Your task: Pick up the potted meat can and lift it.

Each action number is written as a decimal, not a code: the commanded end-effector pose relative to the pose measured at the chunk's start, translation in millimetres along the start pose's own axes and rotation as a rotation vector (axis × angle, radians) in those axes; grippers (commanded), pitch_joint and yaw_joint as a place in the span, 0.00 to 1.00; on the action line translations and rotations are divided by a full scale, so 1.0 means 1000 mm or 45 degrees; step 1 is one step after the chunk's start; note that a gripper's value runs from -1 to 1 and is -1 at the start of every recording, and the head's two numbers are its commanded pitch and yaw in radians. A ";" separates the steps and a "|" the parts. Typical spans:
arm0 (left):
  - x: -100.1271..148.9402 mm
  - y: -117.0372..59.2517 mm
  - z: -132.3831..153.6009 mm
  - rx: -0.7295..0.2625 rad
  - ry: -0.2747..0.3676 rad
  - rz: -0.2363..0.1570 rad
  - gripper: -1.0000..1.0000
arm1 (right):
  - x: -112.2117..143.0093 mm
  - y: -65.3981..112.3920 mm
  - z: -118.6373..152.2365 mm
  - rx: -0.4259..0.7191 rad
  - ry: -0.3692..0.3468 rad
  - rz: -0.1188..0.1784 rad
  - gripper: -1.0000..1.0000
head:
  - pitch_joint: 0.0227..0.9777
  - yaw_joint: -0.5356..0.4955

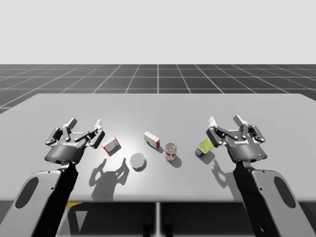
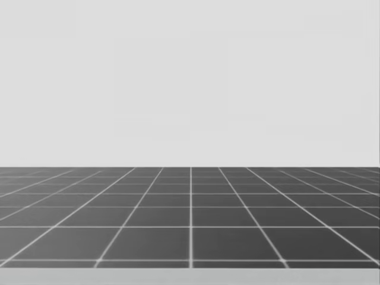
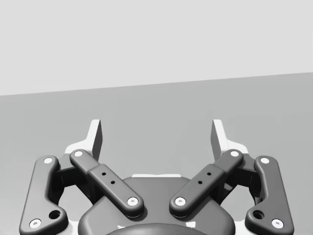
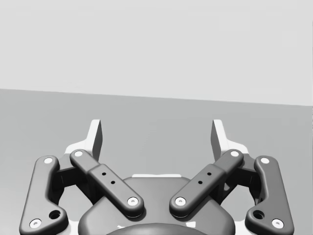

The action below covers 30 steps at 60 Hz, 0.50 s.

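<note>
My left gripper [image 1: 85, 122] and right gripper [image 1: 225, 120] both stand wide open, holding nothing. The blue-and-yellow potted meat can [image 1: 203, 148] sits on the worktop [image 1: 158, 106] right of middle, toward the near edge, just beside my right gripper

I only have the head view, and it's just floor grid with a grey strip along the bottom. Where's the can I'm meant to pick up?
Observer: In the high view, the yellow and blue can sits on the table, at the right end of a loose row of cans and boxes.
Operator: Is either arm near it?
Observer: The right gripper is close beside that can and, as far as the high view shows, not touching it.
Operator: Is it ready to grasp?
Observer: The right wrist view shows its fingers spread wide, with nothing between them.
</note>
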 end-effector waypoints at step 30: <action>0.001 0.000 0.001 0.004 0.007 -0.014 0.00 | -0.002 0.001 -0.002 0.045 0.026 -0.014 0.00 | 0.45 0.49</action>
